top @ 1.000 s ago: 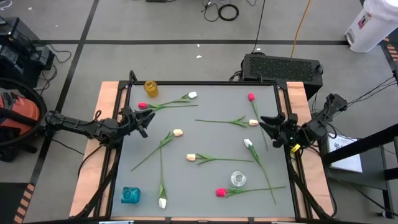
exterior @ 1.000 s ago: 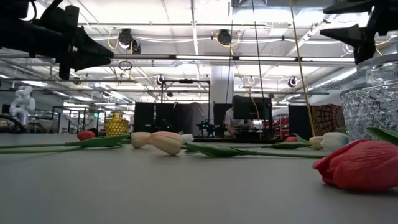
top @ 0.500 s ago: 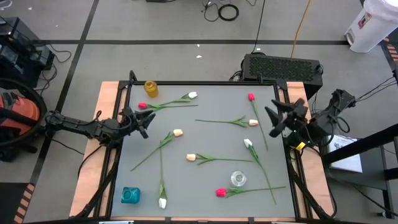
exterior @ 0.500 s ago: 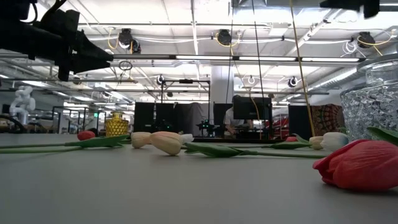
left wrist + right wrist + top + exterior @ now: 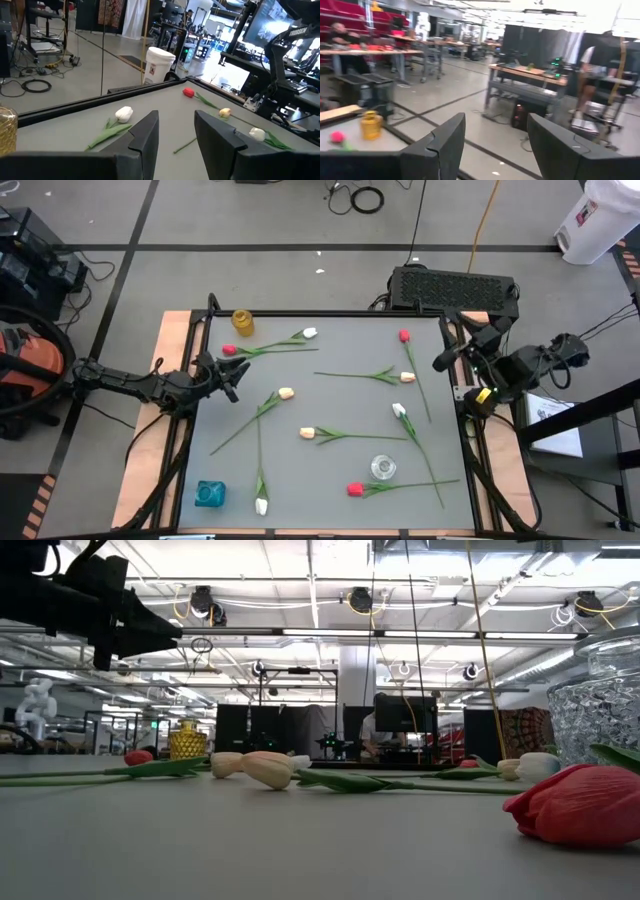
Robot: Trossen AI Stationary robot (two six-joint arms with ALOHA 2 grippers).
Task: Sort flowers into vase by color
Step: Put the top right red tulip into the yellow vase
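The right gripper (image 5: 447, 358), fingers spread and empty, has lifted toward two o'clock, so picking a first tulip (image 5: 404, 336) remains.

Table (image 5: 330, 395) is grey w/ tan wood sides. Flowers (image 5: 330, 434): red, white & cream buds, green stems. Vases: yellow (image 5: 242, 322), teal (image 5: 209, 494), clear (image 5: 383, 468). Arms black.

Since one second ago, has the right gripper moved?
Yes. The right gripper has pulled back off the table, towards its far right corner.
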